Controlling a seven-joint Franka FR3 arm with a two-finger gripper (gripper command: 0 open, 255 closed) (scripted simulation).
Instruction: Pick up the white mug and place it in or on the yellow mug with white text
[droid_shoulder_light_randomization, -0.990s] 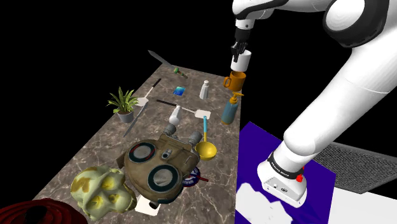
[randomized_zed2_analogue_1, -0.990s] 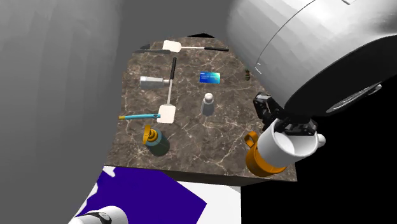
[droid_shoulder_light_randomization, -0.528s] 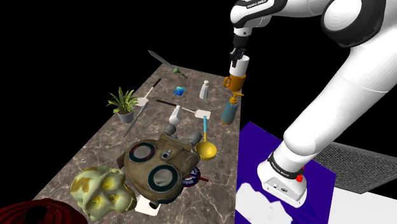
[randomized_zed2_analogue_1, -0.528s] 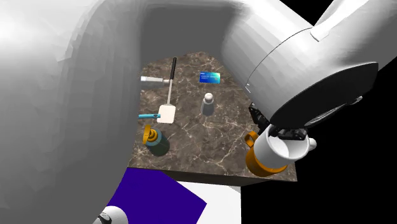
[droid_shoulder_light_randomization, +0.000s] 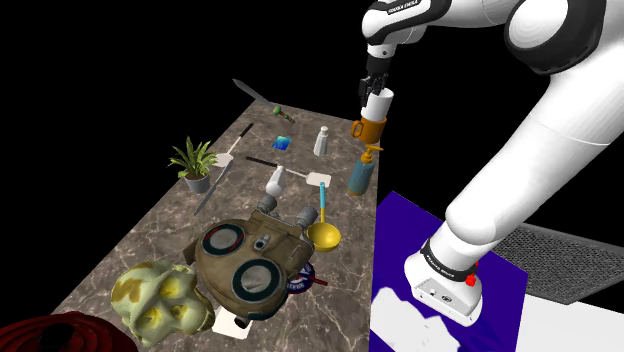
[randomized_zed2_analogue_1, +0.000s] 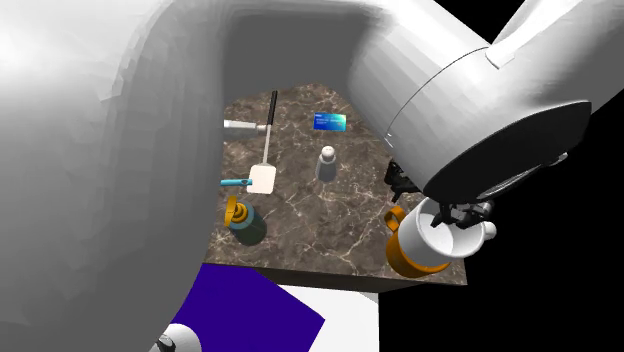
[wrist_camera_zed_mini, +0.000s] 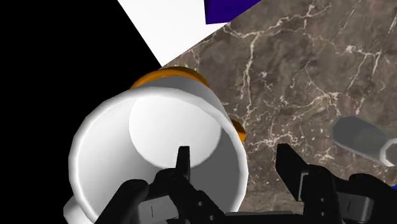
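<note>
The white mug (droid_shoulder_light_randomization: 377, 103) stands upright inside the orange-yellow mug (droid_shoulder_light_randomization: 371, 129) at the far right corner of the marble table (droid_shoulder_light_randomization: 150, 235). My gripper (droid_shoulder_light_randomization: 372, 81) is right above it and is open. In the wrist view one finger (wrist_camera_zed_mini: 183, 167) reaches inside the white mug (wrist_camera_zed_mini: 159, 165) and the other finger (wrist_camera_zed_mini: 291, 170) stands outside, clear of its wall. The orange-yellow mug (wrist_camera_zed_mini: 167, 75) peeks out from under the white one. In the second exterior view the white mug (randomized_zed2_analogue_1: 440, 238) rests in the orange-yellow mug (randomized_zed2_analogue_1: 408, 256) under my gripper (randomized_zed2_analogue_1: 440, 208).
A teal spray bottle (droid_shoulder_light_randomization: 360, 172) and a white bottle (droid_shoulder_light_randomization: 321, 141) stand close to the mugs. A spatula (droid_shoulder_light_randomization: 300, 174), a yellow ladle (droid_shoulder_light_randomization: 323, 236), a potted plant (droid_shoulder_light_randomization: 194, 163) and a brown round-dialled device (droid_shoulder_light_randomization: 252, 262) lie nearer. The table edge runs beside the mugs, with a blue mat (droid_shoulder_light_randomization: 405, 240) beyond.
The gripper lowered the white mug into the orange-yellow mug, and the fingers have now parted and let go of its wall.
</note>
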